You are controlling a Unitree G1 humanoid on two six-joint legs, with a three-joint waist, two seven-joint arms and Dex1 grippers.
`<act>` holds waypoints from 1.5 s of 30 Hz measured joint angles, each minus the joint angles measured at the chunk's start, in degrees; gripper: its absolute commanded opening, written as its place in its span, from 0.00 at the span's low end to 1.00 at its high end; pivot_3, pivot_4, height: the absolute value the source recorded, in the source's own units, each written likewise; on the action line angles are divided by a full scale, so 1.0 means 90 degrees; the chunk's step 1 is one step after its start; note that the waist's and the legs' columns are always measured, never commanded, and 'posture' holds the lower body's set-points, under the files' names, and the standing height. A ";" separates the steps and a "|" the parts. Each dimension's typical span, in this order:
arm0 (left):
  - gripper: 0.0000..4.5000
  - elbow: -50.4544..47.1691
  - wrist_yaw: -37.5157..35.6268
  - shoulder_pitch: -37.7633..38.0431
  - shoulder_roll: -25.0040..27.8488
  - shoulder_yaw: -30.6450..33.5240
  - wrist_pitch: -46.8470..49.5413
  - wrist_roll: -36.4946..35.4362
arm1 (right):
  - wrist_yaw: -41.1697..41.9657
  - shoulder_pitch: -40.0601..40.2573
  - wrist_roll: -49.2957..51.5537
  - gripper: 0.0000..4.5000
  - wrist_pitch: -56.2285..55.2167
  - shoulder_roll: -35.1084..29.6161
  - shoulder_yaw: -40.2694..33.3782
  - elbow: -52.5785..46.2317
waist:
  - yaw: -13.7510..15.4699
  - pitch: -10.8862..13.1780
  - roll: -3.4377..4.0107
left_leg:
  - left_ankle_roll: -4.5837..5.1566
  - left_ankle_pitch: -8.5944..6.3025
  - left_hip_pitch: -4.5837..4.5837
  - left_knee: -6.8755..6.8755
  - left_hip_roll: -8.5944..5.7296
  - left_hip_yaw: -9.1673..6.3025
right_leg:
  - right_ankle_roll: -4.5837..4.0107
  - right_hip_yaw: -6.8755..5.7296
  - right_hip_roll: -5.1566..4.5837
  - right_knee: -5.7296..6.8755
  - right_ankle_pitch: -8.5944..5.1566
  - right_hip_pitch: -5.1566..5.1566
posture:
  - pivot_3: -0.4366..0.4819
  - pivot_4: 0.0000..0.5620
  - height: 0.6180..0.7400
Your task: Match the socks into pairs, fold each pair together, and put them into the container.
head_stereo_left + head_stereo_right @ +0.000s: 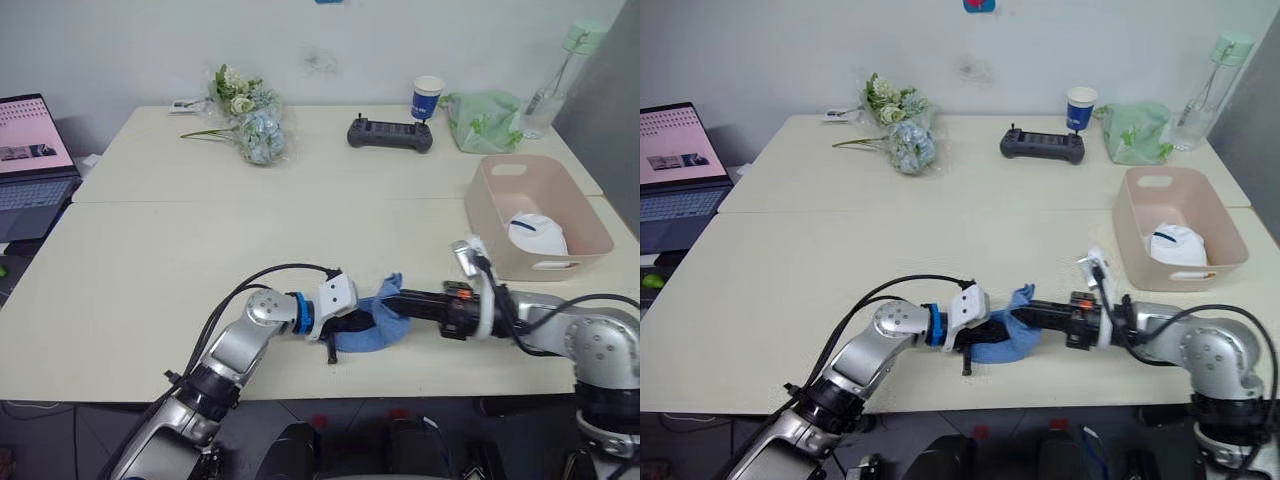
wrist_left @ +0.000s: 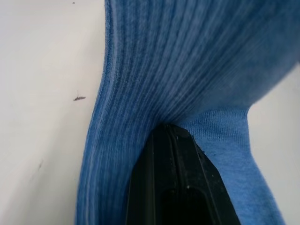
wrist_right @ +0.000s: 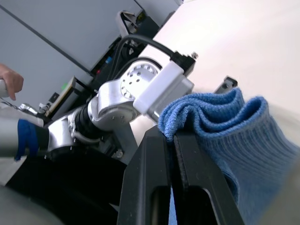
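- Near the front edge of the pale worktop [image 1: 180, 280], I have both arms meeting over a bunched light blue sock [image 1: 372, 325].
- My left gripper [image 1: 345, 326] comes in from the left; its black jaws are pressed together on the ribbed blue fabric, as the left wrist view shows, with cloth draped over their tips.
- My right gripper [image 1: 392, 305] reaches in from the right, and in the right wrist view its jaws pinch a folded edge of the same sock [image 3: 225, 122].
- The sock is partly lifted off the worktop between the two grippers; I cannot tell whether it is one sock or two laid together.
- The pale pink container [image 1: 500, 200] stands at the right side of the worktop, well apart from the sock, with a white sock bundle with dark trim [image 1: 535, 236] lying inside it.
- Along the far edge sit a bunch of flowers [image 1: 248, 118], a black handheld controller [image 1: 390, 133], a blue-and-white paper cup [image 1: 427, 98], a pale green cloth bag [image 1: 484, 120] and a clear bottle [image 1: 560, 75].
- An open laptop [image 1: 30, 160] sits off the worktop's left side.
- A person's hand [image 3: 10, 80] appears at the edge of the right wrist view.
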 measured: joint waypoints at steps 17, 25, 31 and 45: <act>0.00 -0.2434 0.0021 0.0664 0.2207 0.2482 0.2185 -0.1684 | 0.0891 -0.0650 -0.1150 0.72 -0.0551 -0.0194 0.1349 0.0519 | 0.0013 0.0005 0.0005 | 0.0000 0.0000 -0.0020 0.0000 -0.0001 0.0000 | -0.0001 0.0006 0.0002 0.0001 0.0000 -0.0025 | 0.48 0.27 1.00; 0.00 -0.2664 0.0271 0.0617 0.1487 0.1497 0.1792 -0.1562 | 0.0435 -0.0745 -0.1335 0.72 -0.0246 -0.0817 0.0955 0.0444 | 0.0030 0.0005 0.0003 | -0.0001 0.0000 -0.0026 0.0000 0.0000 0.0003 | -0.0001 0.0004 0.0000 0.0001 0.0000 -0.0028 | 0.48 0.27 1.00; 0.00 -0.1535 0.0413 0.0980 0.1553 0.0745 0.0676 -0.0425 | -0.0141 -0.0714 -0.1639 0.72 0.0110 -0.0805 0.0957 0.0461 | -0.0006 0.0005 0.0004 | -0.0001 0.0000 -0.0027 -0.0004 0.0005 0.0009 | -0.0002 0.0009 0.0003 0.0003 0.0001 -0.0035 | 0.48 0.27 1.00; 0.00 -0.1387 0.0429 0.1054 0.1527 0.0694 0.0194 -0.0188 | -0.0481 -0.0939 -0.2065 0.68 0.0654 0.0246 0.1313 0.1113 | -0.0001 -0.0005 0.0010 | 0.0001 -0.0001 -0.0009 -0.0005 0.0003 0.0005 | -0.0002 0.0011 0.0004 0.0005 0.0001 -0.0021 | 0.48 0.27 1.00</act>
